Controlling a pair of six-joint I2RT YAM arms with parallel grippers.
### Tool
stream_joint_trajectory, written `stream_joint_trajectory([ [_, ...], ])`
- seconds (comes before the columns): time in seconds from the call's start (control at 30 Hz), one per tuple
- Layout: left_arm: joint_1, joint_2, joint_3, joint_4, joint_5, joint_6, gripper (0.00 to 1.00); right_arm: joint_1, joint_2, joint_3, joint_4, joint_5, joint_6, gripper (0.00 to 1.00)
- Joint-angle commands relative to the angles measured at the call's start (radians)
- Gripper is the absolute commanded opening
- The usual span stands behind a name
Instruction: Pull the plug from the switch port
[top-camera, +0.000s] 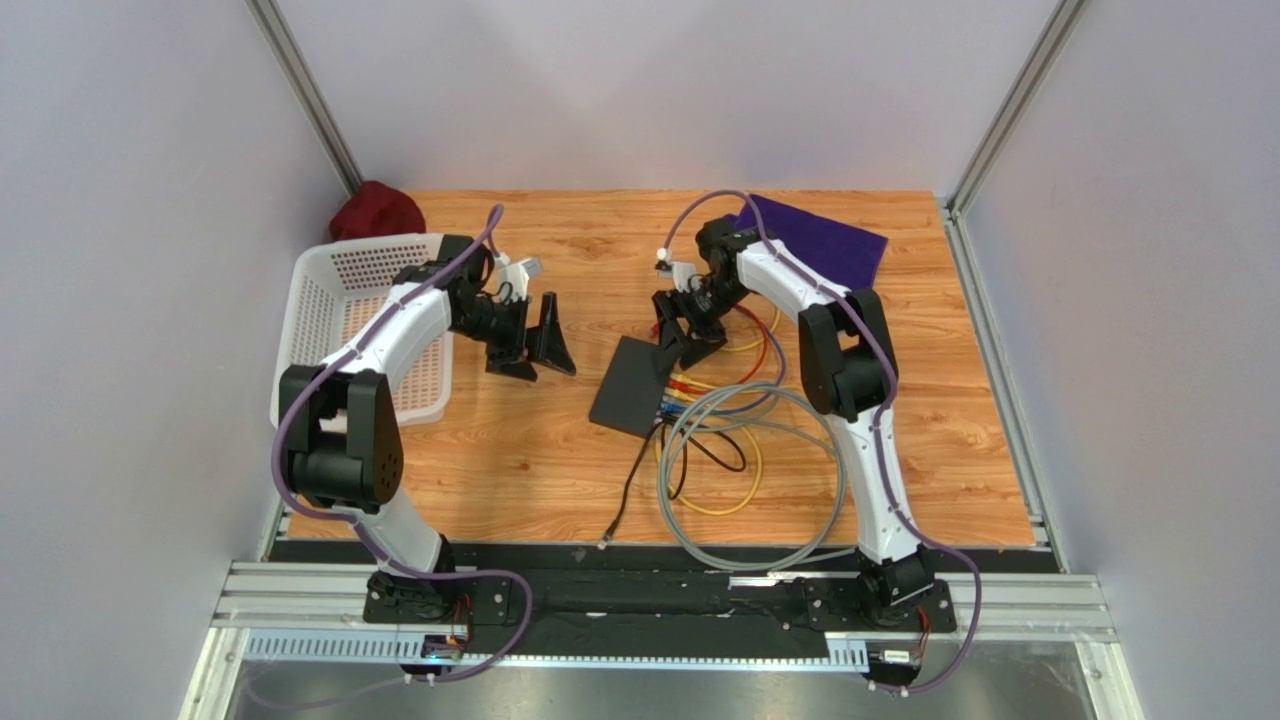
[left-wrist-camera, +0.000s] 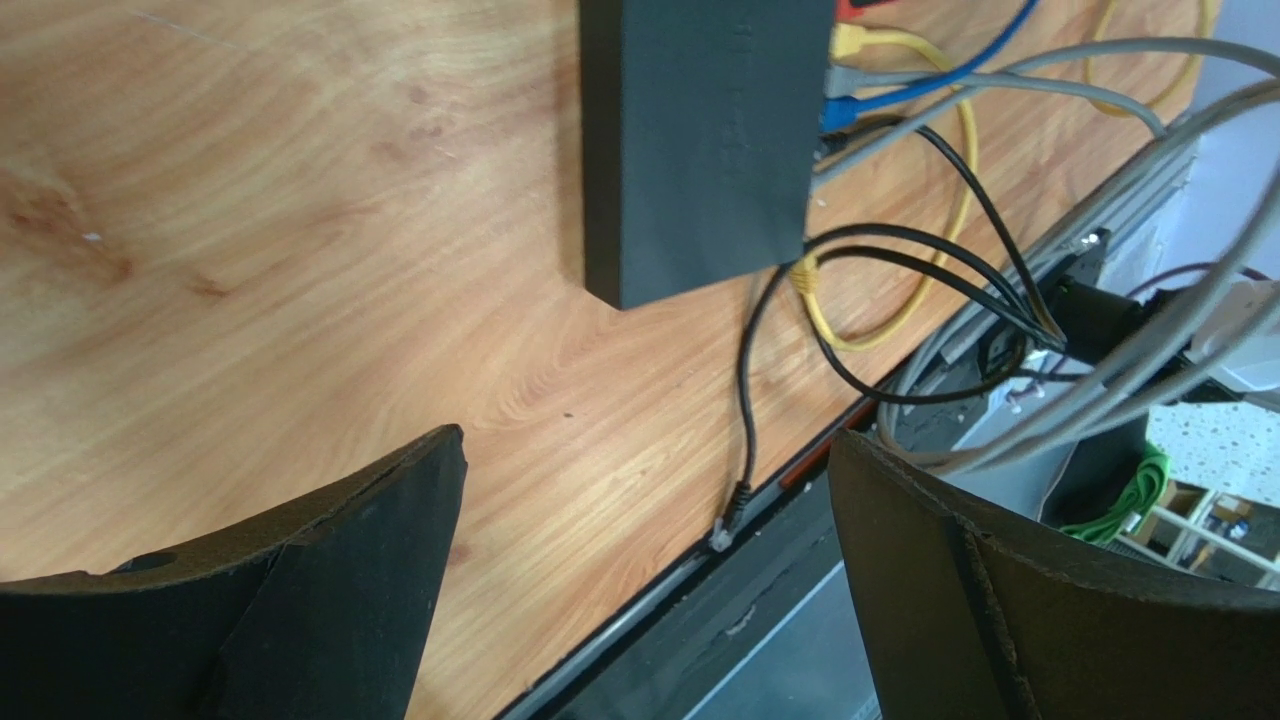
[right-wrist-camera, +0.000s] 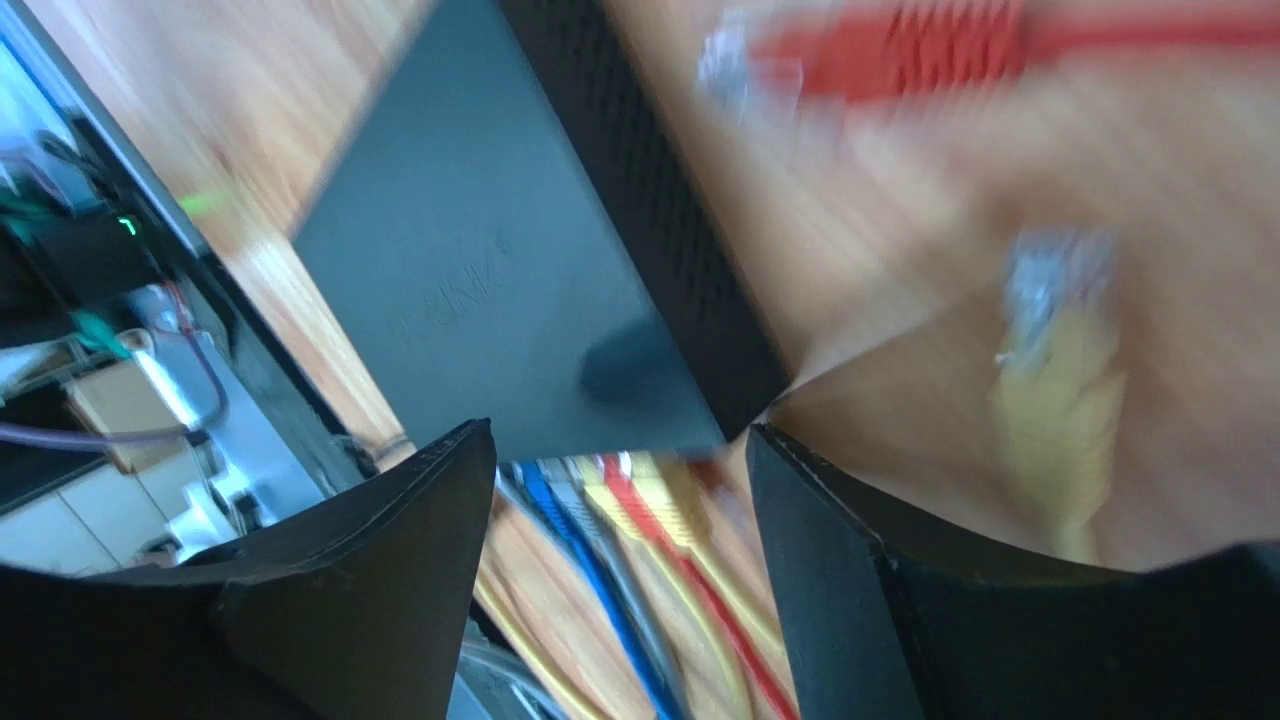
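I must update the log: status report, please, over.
Left hand open, empty. Right hand open above switch edge. Plugs seated in it. Loose cables crowd that side.

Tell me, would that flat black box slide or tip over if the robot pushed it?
The flat matte-black rectangular switch probably slides rather than tips: it lies thin and flat on the smooth wooden tabletop. It looks stiff, with straight edges. The coloured cables plugged into one side would likely tug back.

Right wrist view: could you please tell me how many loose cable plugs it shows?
2: the red cable's plug at the top edge, and the yellow cable's plug at the right, both lying free beside the switch. The picture is blurred; more may be hidden.
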Motion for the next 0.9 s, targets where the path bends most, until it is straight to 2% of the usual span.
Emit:
stream_joint_trajectory([
  [0.0, 0.005, 0.093, 0.09, 0.039, -0.057, 0.035, 0.99, 0.017, 0.151, 0.254, 0.076, -0.061, 0.098, 0.7],
  [0.13, 0.005, 0.179, 0.178, -0.001, -0.107, 0.027, 0.99, 0.04, 0.204, 0.392, 0.152, -0.115, 0.184, 0.7],
  [0.23, -0.008, 0.211, 0.221, -0.025, -0.136, 0.041, 0.99, 0.035, 0.148, 0.346, 0.135, -0.099, 0.142, 0.7],
  [0.27, -0.011, 0.219, 0.247, -0.036, -0.138, 0.05, 0.99, 0.031, 0.105, 0.326, 0.123, -0.095, 0.082, 0.71],
  [0.37, -0.022, 0.219, 0.264, -0.036, -0.077, 0.079, 0.99, -0.014, 0.036, 0.25, 0.087, -0.119, 0.043, 0.7],
  [0.5, -0.073, 0.228, 0.261, 0.071, -0.048, 0.044, 0.99, -0.084, 0.014, 0.239, 0.06, -0.141, 0.008, 0.7],
  [0.57, -0.103, 0.266, 0.293, 0.067, -0.049, 0.043, 0.99, -0.094, 0.034, 0.265, 0.034, -0.133, -0.015, 0.69],
  [0.67, -0.156, 0.347, 0.343, 0.047, -0.031, 0.056, 0.95, -0.098, 0.038, 0.257, 0.008, -0.136, -0.043, 0.67],
  [0.77, -0.173, 0.416, 0.391, 0.012, -0.028, 0.069, 0.81, -0.097, 0.038, 0.245, -0.012, -0.158, -0.086, 0.62],
  [0.87, -0.173, 0.443, 0.393, 0.007, -0.063, 0.046, 0.75, -0.094, 0.051, 0.243, -0.064, -0.167, -0.164, 0.58],
])
